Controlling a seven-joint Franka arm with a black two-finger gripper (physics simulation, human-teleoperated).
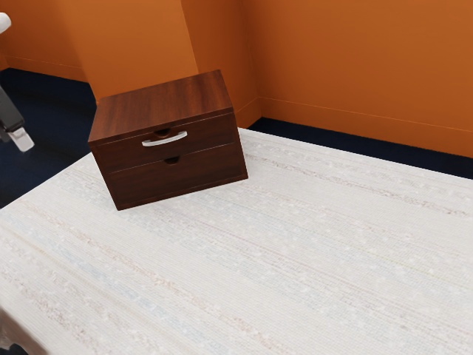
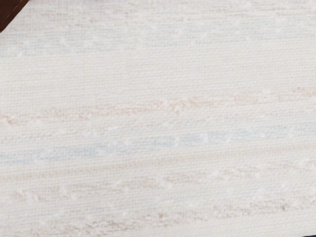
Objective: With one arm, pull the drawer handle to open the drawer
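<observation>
A dark wooden cabinet with two drawers stands at the far left part of the table. The upper drawer carries a curved white handle on its front; the lower drawer has only a small notch. Both drawer fronts sit flush with the cabinet. At the exterior view's left edge a piece of my arm shows, well apart from the cabinet. A dark corner of the cabinet appears in the wrist view, with bare table beside it.
The cabinet rests on a whitish woven table top, which also shows under my hand. Orange walls and a dark blue floor lie behind the table.
</observation>
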